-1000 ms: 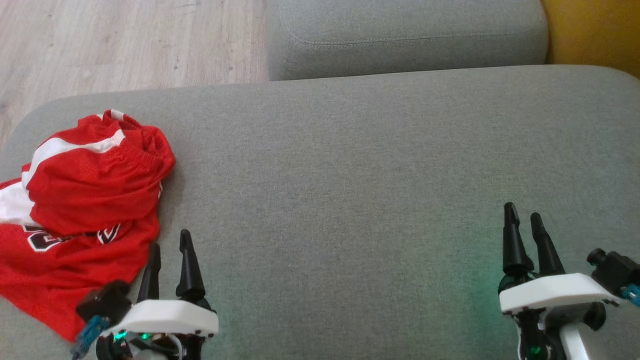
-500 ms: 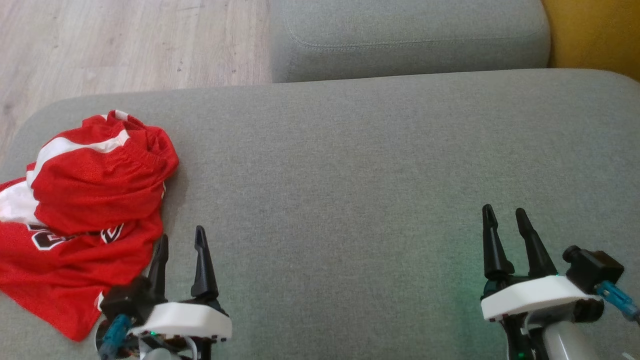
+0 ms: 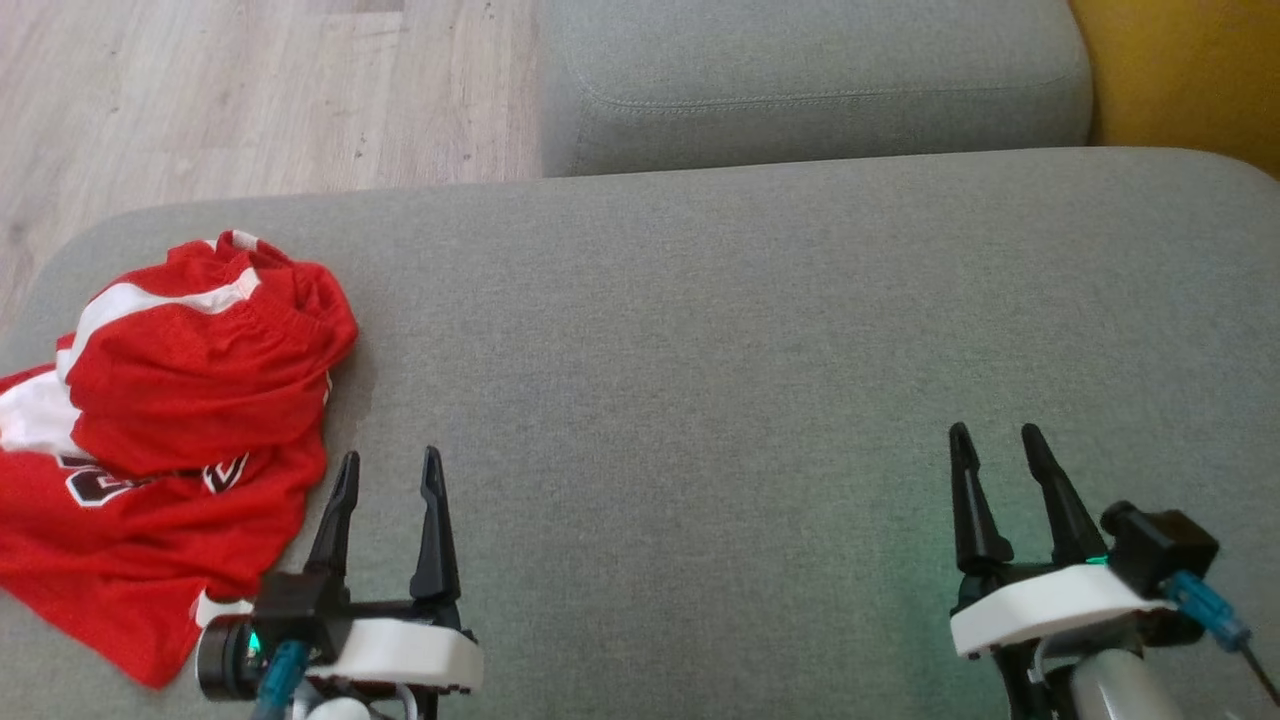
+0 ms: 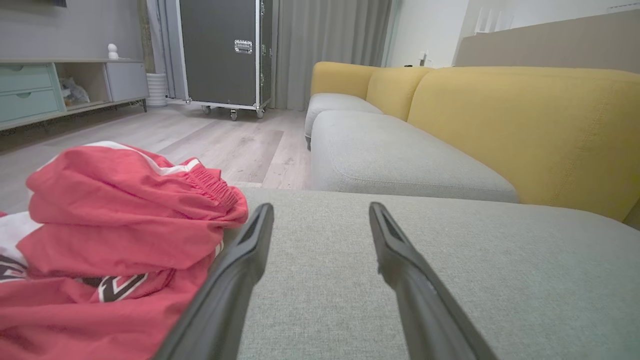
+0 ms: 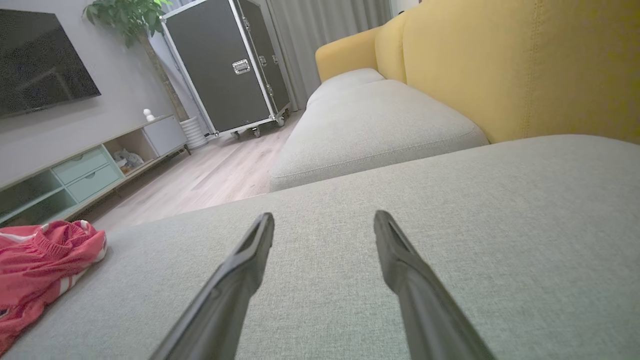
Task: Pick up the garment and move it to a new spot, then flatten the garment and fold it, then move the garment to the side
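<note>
The left pincer has slid beside the red shorts. Both it and the right pincer have fingers apart, empty. Grabbing comes next.

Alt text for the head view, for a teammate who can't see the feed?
A crumpled red and white garment lies at the left end of a grey sofa cushion. The left gripper, open and empty, points forward just right of it; the right gripper, also open, is far to the right.

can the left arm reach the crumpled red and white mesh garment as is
Probably yes: the left gripper is open, just beside the red and white mesh garment on the grey cushion, with nothing between them.
</note>
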